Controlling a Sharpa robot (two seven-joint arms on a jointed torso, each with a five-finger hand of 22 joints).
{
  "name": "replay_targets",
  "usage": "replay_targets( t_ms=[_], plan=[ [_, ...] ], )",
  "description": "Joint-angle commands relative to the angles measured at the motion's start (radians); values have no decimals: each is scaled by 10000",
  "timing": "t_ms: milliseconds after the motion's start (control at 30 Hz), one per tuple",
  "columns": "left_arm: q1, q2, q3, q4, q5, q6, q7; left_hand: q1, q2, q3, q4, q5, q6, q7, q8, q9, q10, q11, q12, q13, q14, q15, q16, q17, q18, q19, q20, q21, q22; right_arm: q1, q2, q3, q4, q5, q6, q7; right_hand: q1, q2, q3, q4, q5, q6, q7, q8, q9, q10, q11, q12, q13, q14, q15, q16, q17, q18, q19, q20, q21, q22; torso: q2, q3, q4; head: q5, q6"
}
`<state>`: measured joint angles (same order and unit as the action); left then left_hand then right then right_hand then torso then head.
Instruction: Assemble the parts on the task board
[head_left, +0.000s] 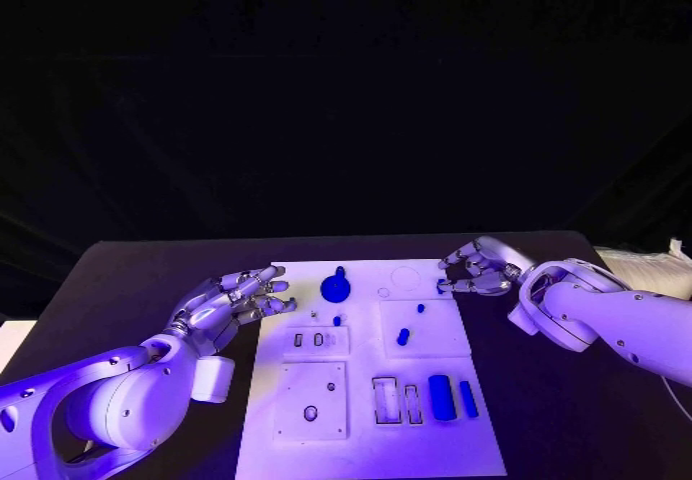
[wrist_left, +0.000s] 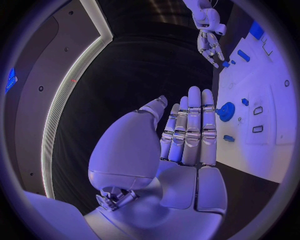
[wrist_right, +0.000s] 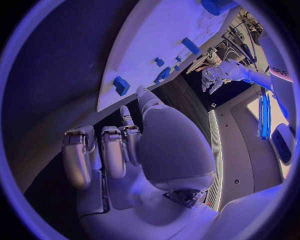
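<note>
Your board (head_left: 361, 400) lies mid-bench (head_left: 144, 270), long axis running away from you, dark bench free on both sides. Left hand (head_left: 238, 300) sits at the board's left edge, fingers (wrist_left: 194, 125) straight, together, holding nothing. Right hand (head_left: 480, 268) is at the far right corner, fingers curled by a small blue part (head_left: 441, 283); you cannot tell whether it is held. A round blue disc (head_left: 336, 289) sits far-centre. Two blue bars (head_left: 453, 396) lie lengthwise near right.

One white task board (head_left: 433, 440), two robot hands (head_left: 238, 300) (head_left: 480, 268), roughly seven blue parts (head_left: 336, 288).
</note>
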<state>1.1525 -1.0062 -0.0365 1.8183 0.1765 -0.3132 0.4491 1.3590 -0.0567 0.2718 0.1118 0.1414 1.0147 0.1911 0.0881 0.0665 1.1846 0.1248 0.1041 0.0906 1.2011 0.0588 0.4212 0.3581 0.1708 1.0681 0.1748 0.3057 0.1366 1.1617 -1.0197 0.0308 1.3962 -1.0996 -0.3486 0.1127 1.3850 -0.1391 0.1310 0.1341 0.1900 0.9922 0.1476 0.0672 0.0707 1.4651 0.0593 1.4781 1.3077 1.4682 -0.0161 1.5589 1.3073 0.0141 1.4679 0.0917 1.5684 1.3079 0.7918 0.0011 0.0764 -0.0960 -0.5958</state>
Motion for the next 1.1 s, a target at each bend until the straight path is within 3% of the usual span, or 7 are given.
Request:
replay_targets(
  t_ms=[33, 433, 1100],
  plan=[
    [3, 21, 4, -8, 3, 176, 106, -73, -38, 59, -3, -57, -27, 54, -59, -10, -48, 1, -47, -11, -76, 16, 44, 16, 104, -39, -39, 64, 11, -27, 43, 0, -63, -288, 280, 61, 141, 103, 21, -119, -18, 128, -15, 42, 13, 715, -6, 51, 2183, 974, 30, 12, 2402, -141, 1029, 21, 24, 2628, 3, -5, -1, 19, 31],
    [2, 17, 3, -26, 3, 166, 100, -74, -41, 62, -5, -56, -34, 57, -63, -10, -53, 4, -51, -12, -77, 18, 45, 18, 103, -39, -38, 65, 11, -212, 230, 1, -345, -557, 375, 52, 359, 329, 127, -379, -120, 375, -54, 78, 28, 742, -45, 112, 2214, 992, -2, 48, 2481, -141, 1029, -9, 24, 2628, -6, -11, 4, 43, -41],
    [2, 16, 3, -28, 3, 157, 78, -76, -46, 68, -10, -56, -47, 64, -71, -11, -61, 9, -61, -16, -80, 22, 47, 23, 103, -41, -36, 66, 12, -301, 450, 2, -650, -622, 458, 51, 455, 706, 356, -613, -383, 882, -184, 160, 56, 768, -153, 170, 2245, 1002, -87, 71, 2530, -141, 1029, -75, 24, 2628, -16, -16, 2, 31, -89]
  ],
)
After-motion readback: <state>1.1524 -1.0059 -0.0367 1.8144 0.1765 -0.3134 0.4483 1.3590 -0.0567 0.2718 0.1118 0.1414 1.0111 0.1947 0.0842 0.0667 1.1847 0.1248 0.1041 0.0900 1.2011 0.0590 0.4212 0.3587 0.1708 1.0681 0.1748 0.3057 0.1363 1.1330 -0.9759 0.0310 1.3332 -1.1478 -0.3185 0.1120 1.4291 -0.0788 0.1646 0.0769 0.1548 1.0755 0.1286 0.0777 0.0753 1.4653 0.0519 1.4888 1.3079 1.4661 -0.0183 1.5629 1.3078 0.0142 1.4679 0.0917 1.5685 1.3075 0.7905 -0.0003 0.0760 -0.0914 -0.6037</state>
